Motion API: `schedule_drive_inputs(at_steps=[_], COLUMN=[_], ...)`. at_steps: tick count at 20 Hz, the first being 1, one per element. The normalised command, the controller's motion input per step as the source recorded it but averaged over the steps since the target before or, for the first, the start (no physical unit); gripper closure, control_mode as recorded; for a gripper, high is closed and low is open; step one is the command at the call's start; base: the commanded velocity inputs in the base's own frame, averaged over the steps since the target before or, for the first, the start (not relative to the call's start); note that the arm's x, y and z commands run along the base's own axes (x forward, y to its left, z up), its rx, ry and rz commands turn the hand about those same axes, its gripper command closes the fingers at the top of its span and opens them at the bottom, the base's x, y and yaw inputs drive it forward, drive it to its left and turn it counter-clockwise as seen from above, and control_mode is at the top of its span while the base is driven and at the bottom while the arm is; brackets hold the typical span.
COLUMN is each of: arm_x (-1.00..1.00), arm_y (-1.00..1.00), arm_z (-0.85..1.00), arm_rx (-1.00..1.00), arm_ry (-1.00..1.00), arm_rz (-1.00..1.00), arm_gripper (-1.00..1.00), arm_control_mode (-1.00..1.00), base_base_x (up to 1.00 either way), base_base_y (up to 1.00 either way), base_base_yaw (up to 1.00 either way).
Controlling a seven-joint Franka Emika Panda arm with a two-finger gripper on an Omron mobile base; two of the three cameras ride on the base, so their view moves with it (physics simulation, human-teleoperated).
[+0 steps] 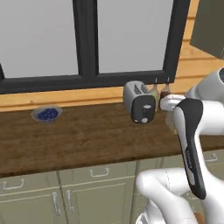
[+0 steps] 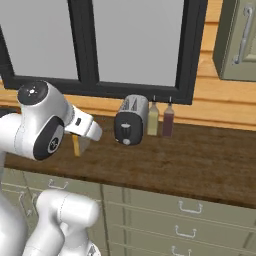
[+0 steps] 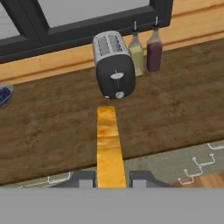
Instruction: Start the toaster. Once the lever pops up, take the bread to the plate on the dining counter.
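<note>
I have the flat tan slice of bread [image 3: 108, 144] with its darker crust pinched edge-on in the two-finger gripper [image 3: 110, 179], the jaws pressed in on either side of it. In the hand view it juts out from between the dark fingertips, above the dark brown wood-grain counter [image 3: 52, 127]. The small rounded silver-grey toaster [image 3: 113, 64] with the black end panel and pale knob stands apart from the slice, back near the window, just beside two bottles [image 3: 145, 51] (a pale one and a dark red one). From the right base view the slice [image 2: 76, 145] hangs below the hand, short of the toaster.

I judge the carrying step is in hand: toasting looks finished, the slice is out. Next I need to turn away and find the plate.
</note>
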Motion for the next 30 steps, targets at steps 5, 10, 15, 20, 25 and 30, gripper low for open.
schedule_drive_inputs(at_steps=[5, 10, 15, 20, 25, 30], arm_x=[0.0, 0.0, 0.0, 0.0, 0.0, 0.0], arm_y=[0.0, 0.0, 0.0, 0.0, 0.0, 0.0], arm_z=[0.0, 0.0, 0.0, 0.0, 0.0, 0.0], arm_rx=[0.0, 0.0, 0.0, 0.0, 0.0, 0.0], arm_ry=[0.0, 0.0, 0.0, 0.0, 0.0, 0.0], arm_rz=[0.0, 0.0, 0.0, 0.0, 0.0, 0.0], arm_gripper=[1.0, 1.0, 1.0, 1.0, 1.0, 1.0], arm_control_mode=[1.0, 1.0, 1.0, 1.0, 1.0, 1.0], base_base_x=[-0.74, -0.46, -0.42, -0.38, -0.16, 0.07], base_base_y=[0.61, 0.62, 0.63, 0.7, 0.74, 0.61], base_base_yaw=[0.62, 0.84, 0.87, 0.86, 0.85, 0.79])
